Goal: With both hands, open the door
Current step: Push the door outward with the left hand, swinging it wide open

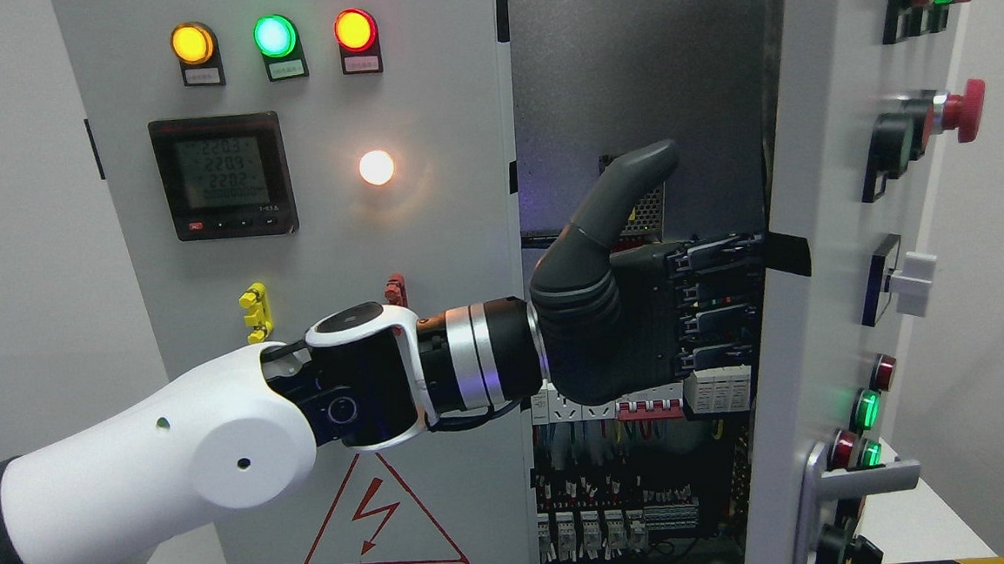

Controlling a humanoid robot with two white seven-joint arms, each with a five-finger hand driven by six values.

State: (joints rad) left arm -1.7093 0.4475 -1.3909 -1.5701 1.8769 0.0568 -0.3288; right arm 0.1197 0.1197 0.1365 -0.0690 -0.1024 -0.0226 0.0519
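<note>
At three o'clock of centre, my left hand (643, 308) hooks its fingers (714, 256) around the right door (798, 211) edge, thumb raised, for pulling it wider.

The left arm (173, 459) enters from the frame's lower left: a glossy white shell with a black band near the edge and small dark holes. Right of it sit a black-and-white wrist joint, then silver rings. The left hand (634, 309) is matte dark grey, with black segmented fingers (717, 304).
</note>
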